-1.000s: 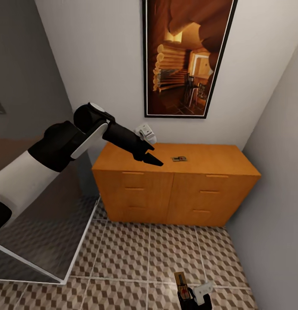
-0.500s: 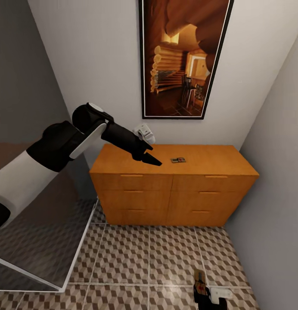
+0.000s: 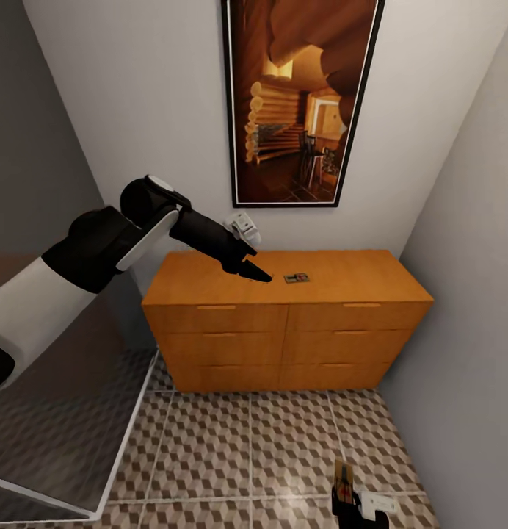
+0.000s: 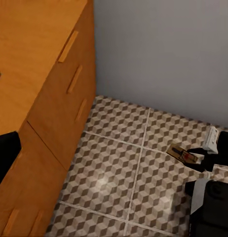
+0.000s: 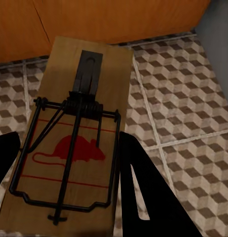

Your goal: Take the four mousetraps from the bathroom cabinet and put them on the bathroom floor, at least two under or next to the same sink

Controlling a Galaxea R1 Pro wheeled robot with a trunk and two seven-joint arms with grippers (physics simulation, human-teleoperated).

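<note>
Our right gripper (image 3: 347,494) sits low near the head view's bottom edge, its dark fingers (image 5: 143,197) closed on either side of a mousetrap (image 5: 74,148), a tan board with a wire frame and a red mouse print. We hold it above the cube-patterned bathroom floor (image 3: 247,441). Over the last second the gripper has shifted rightward and turned. Our left gripper (image 3: 255,275) hovers over the orange-brown cabinet (image 3: 283,323), its tip just beside a second mousetrap (image 3: 296,278) lying flat on the top; we cannot tell whether its jaws are parted. The camera has swung since then, so the cabinet's apparent drift is ours, not its own. We judge one trap is ready to set down and another awaits pickup.
</note>
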